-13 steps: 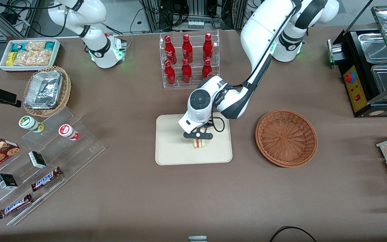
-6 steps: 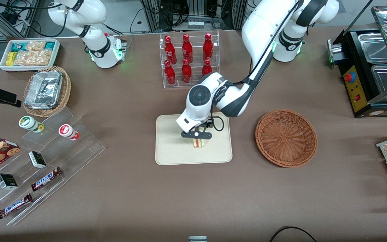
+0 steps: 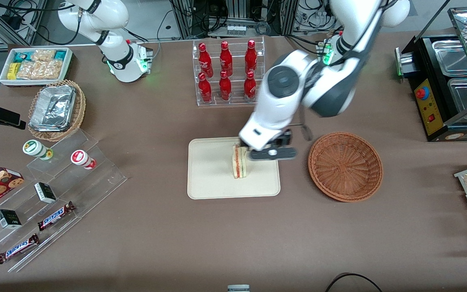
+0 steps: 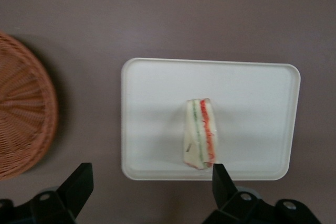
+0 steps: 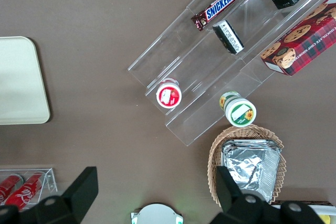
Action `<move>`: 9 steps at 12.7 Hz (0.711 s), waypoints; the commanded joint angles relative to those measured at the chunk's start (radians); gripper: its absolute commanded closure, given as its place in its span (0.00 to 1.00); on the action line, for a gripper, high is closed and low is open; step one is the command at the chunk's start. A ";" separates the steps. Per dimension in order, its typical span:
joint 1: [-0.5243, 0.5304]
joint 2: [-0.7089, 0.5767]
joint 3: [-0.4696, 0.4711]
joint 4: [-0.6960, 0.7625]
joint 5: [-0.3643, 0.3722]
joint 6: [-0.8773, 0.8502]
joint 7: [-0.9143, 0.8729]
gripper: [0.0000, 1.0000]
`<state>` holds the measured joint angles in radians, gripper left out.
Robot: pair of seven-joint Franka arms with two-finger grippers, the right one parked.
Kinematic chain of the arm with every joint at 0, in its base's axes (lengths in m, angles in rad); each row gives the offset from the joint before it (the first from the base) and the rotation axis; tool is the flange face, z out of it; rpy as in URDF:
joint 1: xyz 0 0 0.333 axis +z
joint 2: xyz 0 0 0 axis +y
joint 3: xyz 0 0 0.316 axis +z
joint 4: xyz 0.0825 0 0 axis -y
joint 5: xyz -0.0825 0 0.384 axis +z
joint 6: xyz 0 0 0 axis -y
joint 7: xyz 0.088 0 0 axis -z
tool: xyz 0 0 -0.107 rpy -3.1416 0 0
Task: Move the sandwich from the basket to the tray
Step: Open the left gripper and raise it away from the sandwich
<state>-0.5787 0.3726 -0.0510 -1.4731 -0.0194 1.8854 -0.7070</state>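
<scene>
The sandwich (image 3: 239, 162) (image 4: 199, 134), a pale wedge with red and green filling stripes, stands on edge on the cream tray (image 3: 211, 172) (image 4: 157, 93). My gripper (image 3: 273, 153) (image 4: 149, 184) hangs open, high above the tray's edge nearest the basket, with nothing between its fingers. It is apart from the sandwich. The reddish-brown woven basket (image 3: 345, 166) (image 4: 23, 114) sits beside the tray toward the working arm's end and holds nothing. A corner of the tray (image 5: 18, 77) also shows in the right wrist view.
A clear rack of red bottles (image 3: 226, 73) stands farther from the front camera than the tray. A tan basket of foil containers (image 3: 57, 109), a white snack bin (image 3: 35, 65) and acrylic steps with snacks (image 3: 55, 190) lie toward the parked arm's end. A black food warmer (image 3: 452, 81) stands at the working arm's end.
My gripper has let go of the sandwich, risen and swung toward the basket. The sandwich stays standing on the tray.
</scene>
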 commanded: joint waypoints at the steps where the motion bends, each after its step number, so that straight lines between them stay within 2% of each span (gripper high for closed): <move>1: 0.089 -0.154 -0.004 -0.139 0.018 -0.040 0.029 0.00; 5: 0.252 -0.322 -0.004 -0.260 0.021 -0.106 0.332 0.00; 9: 0.432 -0.392 -0.006 -0.279 0.018 -0.190 0.614 0.00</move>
<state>-0.2189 0.0332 -0.0414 -1.7166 -0.0090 1.7223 -0.2000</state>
